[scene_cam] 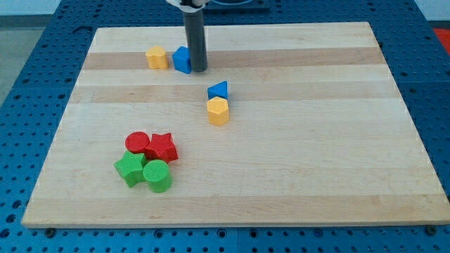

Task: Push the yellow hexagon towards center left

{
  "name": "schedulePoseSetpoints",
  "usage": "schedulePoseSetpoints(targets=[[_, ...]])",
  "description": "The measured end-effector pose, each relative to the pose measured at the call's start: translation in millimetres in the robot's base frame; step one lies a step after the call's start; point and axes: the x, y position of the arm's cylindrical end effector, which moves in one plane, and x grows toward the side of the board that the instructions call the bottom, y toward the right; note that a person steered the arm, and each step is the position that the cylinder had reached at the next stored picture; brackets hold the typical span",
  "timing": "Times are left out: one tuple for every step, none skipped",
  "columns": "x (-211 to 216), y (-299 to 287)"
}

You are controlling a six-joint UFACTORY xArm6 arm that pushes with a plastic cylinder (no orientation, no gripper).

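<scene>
**Tip parked at far edge, yellow hexagon mid-board**

Pale wooden board [316, 176], plank grain running left-right, sits on a blue perforated bench [35, 84]. Board surface looks smooth and matte.

Yellow hexagon [219, 111] is a little left of board centre, touching or nearly touching the blue triangular block [218, 90] just beyond it. Open wood to its left all the way to the left edge; right half of the board is open too.

The tip [199, 69] is down near the far edge, pressed against the right side of a blue block [182, 60], shape unclear. A yellow block [157, 57], blocky, shape hard to call, sits just left of that one. Rod is a plain dark cylinder: no jaws, nothing held. Tip is well apart from the hexagon, on its far side.

Near-left cluster, all touching: red cylinder [137, 142], red star-like block [162, 147], green star-like block [129, 169], green cylinder [157, 176]. It lies nearer and left of the hexagon, clear gap between.
</scene>
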Motion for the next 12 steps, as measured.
schedulePoseSetpoints(targets=[[-1,-12],[-1,-10],[-1,34],[-1,96],[21,158],[69,177],[105,169],[114,122],[114,78],[124,74],[135,60],[144,56]])
